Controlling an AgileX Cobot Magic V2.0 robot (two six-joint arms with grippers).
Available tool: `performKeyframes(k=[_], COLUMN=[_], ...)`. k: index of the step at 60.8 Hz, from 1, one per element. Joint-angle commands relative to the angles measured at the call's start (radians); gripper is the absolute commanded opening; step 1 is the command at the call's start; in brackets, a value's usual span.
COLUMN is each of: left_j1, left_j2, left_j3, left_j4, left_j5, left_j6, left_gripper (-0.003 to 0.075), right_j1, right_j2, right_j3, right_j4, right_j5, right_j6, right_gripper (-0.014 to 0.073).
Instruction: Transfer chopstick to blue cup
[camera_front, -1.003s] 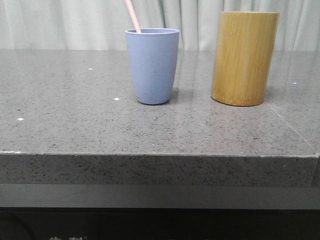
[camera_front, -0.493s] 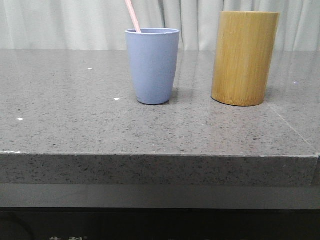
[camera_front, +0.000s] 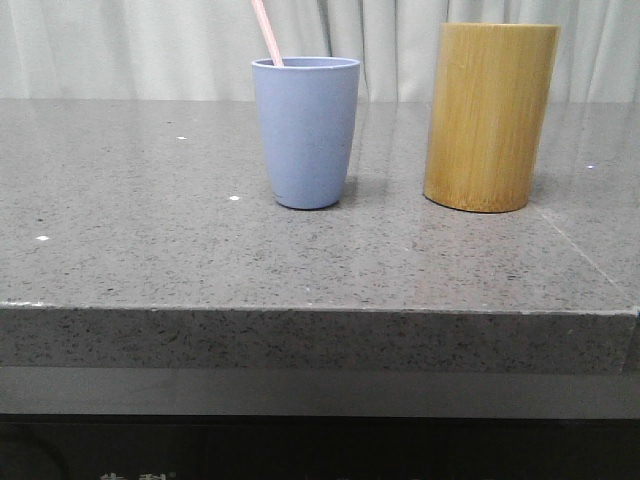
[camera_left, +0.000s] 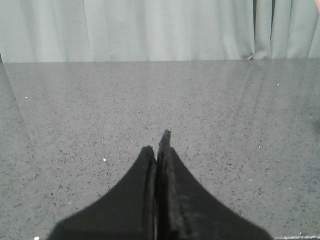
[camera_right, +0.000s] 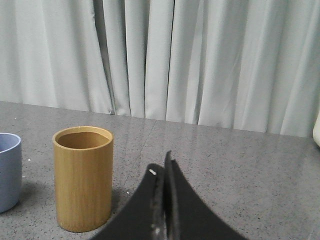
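Observation:
The blue cup (camera_front: 306, 131) stands upright on the grey stone table (camera_front: 150, 250), left of centre. A pale pink chopstick (camera_front: 266, 32) leans out of its left rim, only the upper end showing. The bamboo holder (camera_front: 489, 116) stands to the cup's right; its inside looks empty in the right wrist view (camera_right: 83, 177), where the cup's edge (camera_right: 9, 170) also shows. My left gripper (camera_left: 158, 145) is shut and empty over bare table. My right gripper (camera_right: 162, 167) is shut and empty, to the right of the bamboo holder. Neither gripper shows in the front view.
The table's front edge (camera_front: 320, 310) runs across the front view. Pale curtains (camera_right: 200, 60) hang behind the table. A pale object (camera_right: 317, 131) sits at the far edge in the right wrist view.

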Motion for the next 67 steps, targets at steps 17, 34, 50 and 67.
performKeyframes(k=[17,34,50,67], left_j1=[0.001,0.001,0.001,0.001], left_j2=[-0.031,-0.031,-0.031,-0.030], left_j3=[0.109,0.242,0.259,0.259], left_j4=[-0.023,-0.066,-0.070,-0.070], left_j5=[-0.125,-0.259,-0.314,-0.314], left_j6=[-0.008,-0.009,-0.009,-0.009], left_gripper=[-0.0019,-0.0019,-0.0019,-0.0019], right_j1=[-0.005,-0.005,-0.005,-0.005], right_j2=[0.009,0.009,0.009,0.009], right_j3=[-0.024,-0.024,-0.024,-0.024], right_j4=[-0.015,-0.015,-0.015,-0.015], right_j5=[-0.083,-0.082,-0.082,-0.082], right_j6=[-0.007,-0.007,-0.007,-0.007], right_gripper=[-0.0117,-0.0117,-0.0117,-0.0117])
